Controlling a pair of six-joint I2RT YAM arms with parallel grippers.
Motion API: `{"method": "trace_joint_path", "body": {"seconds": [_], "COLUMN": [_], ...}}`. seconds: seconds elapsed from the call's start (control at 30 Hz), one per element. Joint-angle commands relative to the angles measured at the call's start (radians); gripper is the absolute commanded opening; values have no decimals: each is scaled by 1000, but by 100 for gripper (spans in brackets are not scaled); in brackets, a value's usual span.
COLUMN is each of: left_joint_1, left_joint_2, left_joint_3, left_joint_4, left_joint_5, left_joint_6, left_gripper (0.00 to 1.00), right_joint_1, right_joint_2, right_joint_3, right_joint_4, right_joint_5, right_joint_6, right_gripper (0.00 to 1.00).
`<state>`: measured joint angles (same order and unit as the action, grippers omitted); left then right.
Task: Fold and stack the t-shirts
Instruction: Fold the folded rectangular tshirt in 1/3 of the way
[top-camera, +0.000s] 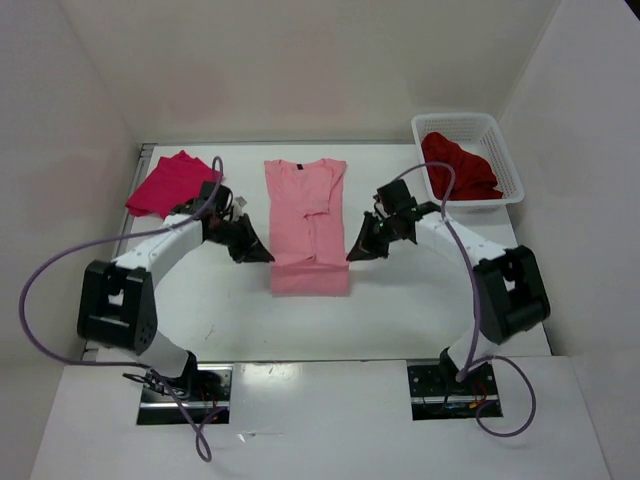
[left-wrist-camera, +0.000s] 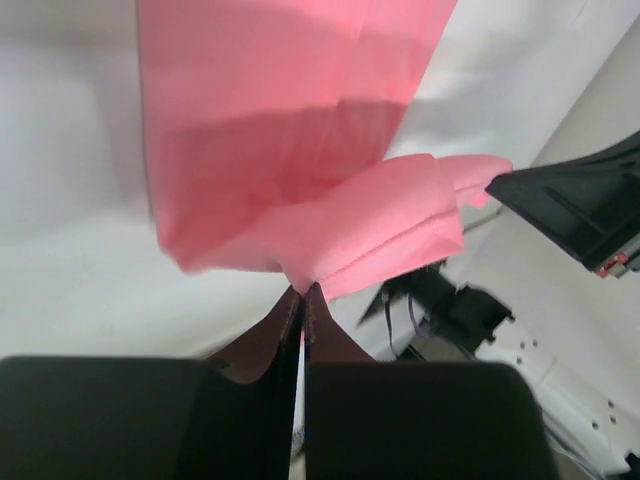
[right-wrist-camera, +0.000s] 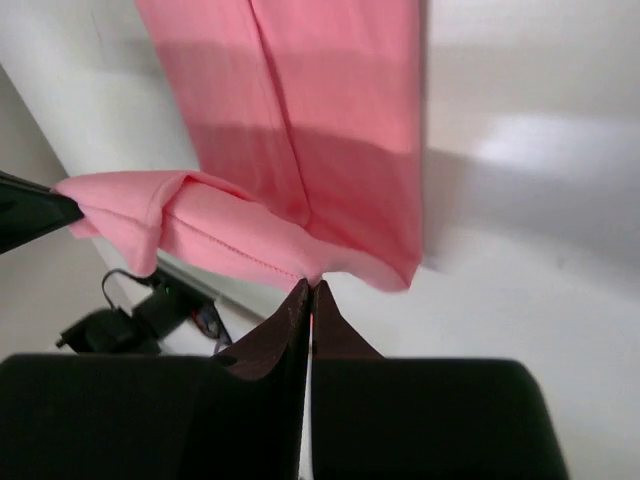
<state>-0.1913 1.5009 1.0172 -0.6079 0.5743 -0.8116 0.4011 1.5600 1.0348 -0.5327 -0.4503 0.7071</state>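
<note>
The light pink t-shirt (top-camera: 306, 222) lies in the middle of the table, folded into a long strip, its near end lifted and doubled over. My left gripper (top-camera: 266, 257) is shut on its left edge (left-wrist-camera: 300, 250). My right gripper (top-camera: 353, 254) is shut on its right edge (right-wrist-camera: 300, 262). The crimson-magenta t-shirt (top-camera: 168, 184) lies folded at the back left. The dark maroon t-shirt (top-camera: 458, 166) lies crumpled in the white mesh basket (top-camera: 510, 175) at the back right.
White walls close in the table on the left, back and right. The purple cables of both arms loop over the table's sides. The arm bases stand at the near edge.
</note>
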Motion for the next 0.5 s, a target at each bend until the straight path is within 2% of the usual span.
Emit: {"method": "trace_joint_path", "body": {"seconds": [0.0, 0.17, 0.33, 0.47], "left_joint_1": [1, 35, 88, 89], "left_joint_2": [106, 310, 400, 507], "left_joint_3": [139, 282, 375, 437], "left_joint_4": [89, 154, 168, 168], "left_joint_5": [-43, -106, -159, -169], "left_joint_6": [42, 32, 32, 51], "left_gripper": [2, 2, 2, 2], "right_joint_1": [-44, -90, -100, -100], "right_joint_2": [106, 300, 432, 556], "right_joint_3": [170, 359, 513, 589], "right_joint_4": [-21, 10, 19, 1], "right_joint_5": [44, 74, 65, 85], "right_joint_6": [-145, -181, -190, -199], "right_gripper": [0, 0, 0, 0]}}
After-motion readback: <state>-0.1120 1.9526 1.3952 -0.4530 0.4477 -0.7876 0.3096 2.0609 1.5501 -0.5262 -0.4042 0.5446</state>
